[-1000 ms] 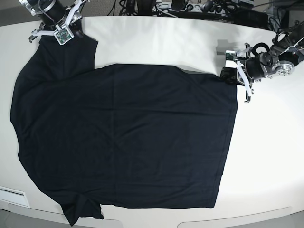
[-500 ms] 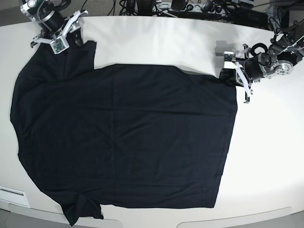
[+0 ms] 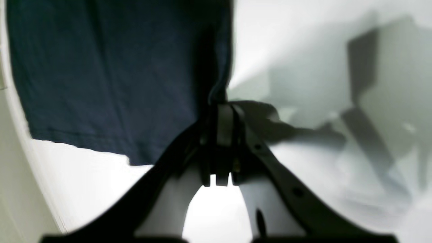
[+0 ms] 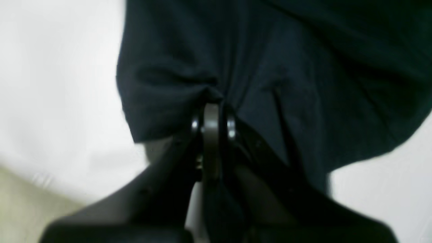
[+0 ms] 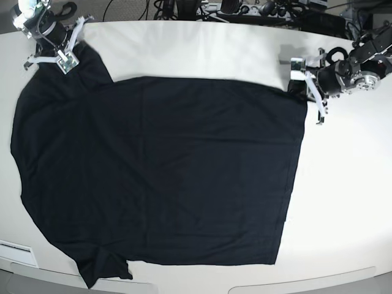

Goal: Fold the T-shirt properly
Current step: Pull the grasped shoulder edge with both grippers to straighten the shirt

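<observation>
The black T-shirt (image 5: 159, 171) lies spread flat over most of the white table (image 5: 202, 49). My left gripper (image 5: 301, 89), at the base view's right, is shut on the shirt's far right corner; the left wrist view shows its fingers (image 3: 224, 114) pinching the cloth edge (image 3: 118, 77). My right gripper (image 5: 78, 44), at the base view's far left, is shut on the shirt's sleeve; the right wrist view shows its fingers (image 4: 211, 118) bunching the dark cloth (image 4: 270, 67).
Cables and dark equipment (image 5: 245, 9) line the table's far edge. The shirt's near hem (image 5: 202, 262) lies close to the table's front edge, with a folded sleeve (image 5: 104, 269) at the near left. Bare table (image 5: 343, 196) shows right of the shirt.
The shirt's far edge has shifted slightly away from the camera. The right gripper moved further left and down and closed on the sleeve.
</observation>
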Controlling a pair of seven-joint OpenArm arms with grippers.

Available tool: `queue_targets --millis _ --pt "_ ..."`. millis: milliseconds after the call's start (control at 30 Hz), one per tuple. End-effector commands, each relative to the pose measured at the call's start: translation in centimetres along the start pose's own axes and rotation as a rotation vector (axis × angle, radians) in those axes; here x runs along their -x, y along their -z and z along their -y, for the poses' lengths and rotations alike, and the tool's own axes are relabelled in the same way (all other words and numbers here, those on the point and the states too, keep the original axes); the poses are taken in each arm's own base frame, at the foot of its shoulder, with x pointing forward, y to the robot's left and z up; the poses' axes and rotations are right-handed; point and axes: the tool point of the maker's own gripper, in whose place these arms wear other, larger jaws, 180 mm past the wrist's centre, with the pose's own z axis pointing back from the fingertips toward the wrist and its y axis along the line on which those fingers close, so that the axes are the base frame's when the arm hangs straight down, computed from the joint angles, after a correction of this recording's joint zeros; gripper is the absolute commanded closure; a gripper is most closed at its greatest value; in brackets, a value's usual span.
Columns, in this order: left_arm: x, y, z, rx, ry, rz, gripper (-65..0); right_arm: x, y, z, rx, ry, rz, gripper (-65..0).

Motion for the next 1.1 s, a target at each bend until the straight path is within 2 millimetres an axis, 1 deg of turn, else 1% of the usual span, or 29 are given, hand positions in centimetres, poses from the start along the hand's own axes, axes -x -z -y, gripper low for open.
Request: queue_targets --millis 0,100,200,267,300,433,467,500,633,767,1000,1033,1067 --pt "0.5 -1.2 -0.4 0.002 0.030 -0.022 0.0 -0.9 -1.1 0.7 0.028 -0.020 0.027 0.0" --pt "-0.7 -3.3 -0.7 0.009 0.064 0.001 0.0 -1.6 -3.5 1.0 0.058 -0.049 0.046 0.0" --pt "-2.3 -5.3 -0.8 0.024 0.064 0.031 0.0 -1.4 -5.7 1.2 0.080 -0.074 0.032 0.0" --pt "-3.4 -6.5 -0.8 0.036 0.048 0.038 0.0 -0.7 -6.8 1.3 0.088 -0.086 0.006 0.0" --pt "-4.0 -7.1 -0.8 0.041 0.042 0.040 0.0 -0.1 -7.2 1.3 0.086 -0.087 -0.015 0.0" --pt "-6.3 -8.7 -0.4 0.063 0.055 0.052 0.0 2.1 -8.2 0.7 0.053 -0.108 -0.088 0.0" --pt "-7.1 -8.9 -0.2 0.067 0.060 0.068 0.0 2.5 -8.4 0.5 0.044 -0.109 -0.101 0.0" --pt "-7.2 -8.9 0.1 0.077 0.057 0.065 0.0 2.9 -8.5 0.3 0.035 -0.110 -0.113 0.0" --pt "-6.7 -8.7 2.2 0.136 0.041 0.030 0.0 4.0 -9.1 -0.7 0.002 -0.106 -0.150 0.0" --pt "-6.8 -8.7 4.6 0.205 0.025 0.020 0.0 5.2 -9.7 -1.6 -0.028 -0.105 -0.188 0.0" --pt "-7.5 -9.0 8.8 0.314 0.054 0.034 0.0 5.1 -9.7 -1.4 -0.022 -0.101 -0.186 0.0" --pt "-7.5 -9.1 9.3 0.323 0.064 0.032 0.0 5.0 -9.7 -1.3 -0.011 -0.094 -0.181 0.0" --pt "-7.5 -9.0 9.3 0.313 0.079 0.028 0.0 4.9 -9.6 -1.0 0.002 -0.086 -0.172 0.0"
